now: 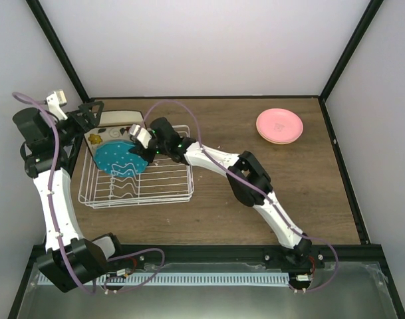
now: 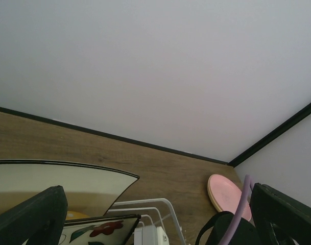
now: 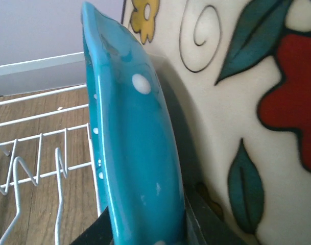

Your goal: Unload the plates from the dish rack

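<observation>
Well, the right fingers (image 3: 211, 229) are pinching the rim of the teal plate (image 3: 140, 153), one finger on each face. That grip suits a dish standing on edge, since it should let the plate come straight up out of the prongs without scraping its neighbour. The neighbour is the flowered cream plate (image 3: 257, 102), leaning just behind the teal one. Over on the other side, the left fingers (image 2: 30, 217) are spread wide with nothing between them, hovering over the plain cream plate (image 2: 58, 181) at the rack's far-left corner, pointing nearly level and not yet lined up for its top edge. All three dishes stand in the dish rack (image 1: 169, 193), crowded toward its left end. Well apart on the tabletop (image 1: 209, 219), a pink plate (image 1: 279, 126) lies flat at the far right, already unloaded.
</observation>
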You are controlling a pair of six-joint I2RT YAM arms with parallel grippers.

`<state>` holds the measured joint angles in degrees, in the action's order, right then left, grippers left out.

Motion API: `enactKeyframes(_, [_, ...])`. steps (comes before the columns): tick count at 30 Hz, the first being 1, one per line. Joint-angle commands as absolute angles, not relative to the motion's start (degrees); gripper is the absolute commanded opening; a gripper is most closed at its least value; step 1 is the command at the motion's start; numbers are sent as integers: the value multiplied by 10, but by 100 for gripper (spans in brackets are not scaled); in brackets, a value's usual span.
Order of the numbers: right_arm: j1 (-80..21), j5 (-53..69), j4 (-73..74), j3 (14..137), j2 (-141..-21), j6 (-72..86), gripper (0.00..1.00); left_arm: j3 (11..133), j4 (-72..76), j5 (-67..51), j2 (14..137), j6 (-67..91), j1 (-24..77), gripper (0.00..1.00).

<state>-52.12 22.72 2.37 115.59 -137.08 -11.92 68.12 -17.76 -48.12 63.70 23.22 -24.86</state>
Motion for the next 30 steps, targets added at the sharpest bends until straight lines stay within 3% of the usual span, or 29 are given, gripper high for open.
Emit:
enactKeyframes(1, [-533, 235, -2, 1140, -1325, -99, 1, 691, -176, -486, 635, 226, -245, 100])
enactKeyframes(9, [-533, 210, -45, 1078, -1251, -96, 1, 687, -179, -488, 634, 224, -242, 100])
enactKeyframes(19, [-531, 183, -30, 1085, -1195, -130, 1, 699, -159, -480, 639, 234, -241, 100])
enactKeyframes(30, [-527, 163, 9, 919, -1002, -150, 1, 772, -105, -424, 673, 275, -248, 100])
